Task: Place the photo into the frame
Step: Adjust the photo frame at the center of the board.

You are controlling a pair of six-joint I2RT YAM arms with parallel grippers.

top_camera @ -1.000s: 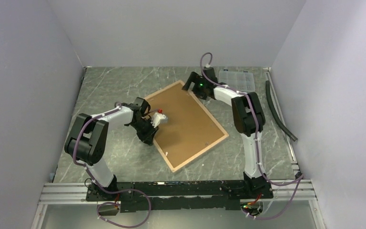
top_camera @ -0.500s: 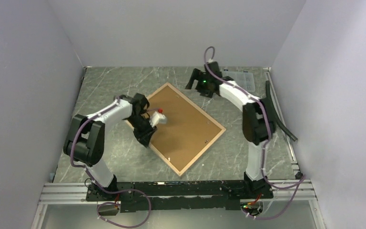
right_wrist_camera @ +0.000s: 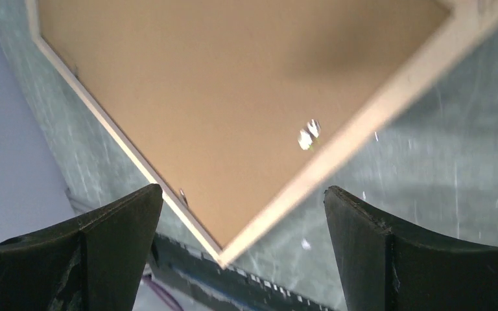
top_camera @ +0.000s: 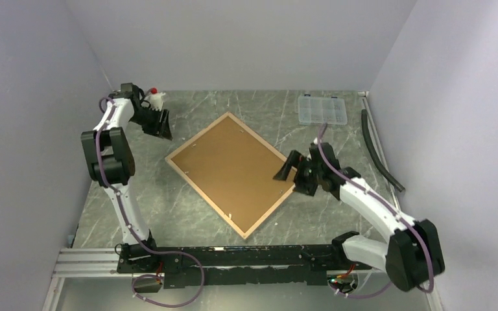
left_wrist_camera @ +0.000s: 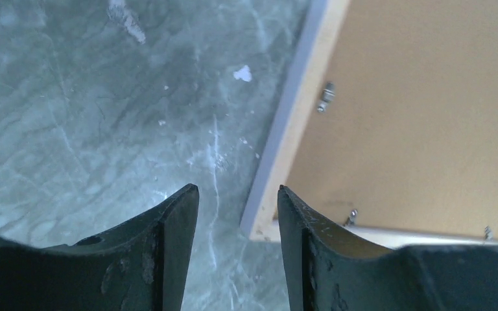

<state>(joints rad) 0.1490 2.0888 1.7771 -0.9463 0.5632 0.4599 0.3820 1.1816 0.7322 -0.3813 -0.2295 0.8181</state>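
Observation:
The frame (top_camera: 205, 197) lies face down in the middle of the table, turned like a diamond, its light wood rails around a brown backing panel (top_camera: 233, 168). The photo is out of view. My left gripper (top_camera: 163, 129) hangs open over bare table at the back left, apart from the frame. In the left wrist view the frame's rail (left_wrist_camera: 298, 116) and one corner show just beyond the empty left gripper (left_wrist_camera: 238, 191). My right gripper (top_camera: 288, 180) stands wide open by the frame's right corner. In the right wrist view it (right_wrist_camera: 243, 191) is above the rail (right_wrist_camera: 363, 129), holding nothing.
A clear plastic compartment box (top_camera: 322, 109) sits at the back right. A black hose (top_camera: 379, 152) runs along the right wall. Walls close in the left, back and right sides. The arms' mounting rail (top_camera: 233, 256) runs along the near edge.
My left arm swung from the frame's left edge to the back left corner, its jaws opening. My right arm came from the frame's far corner to its right corner. The frame shifted slightly.

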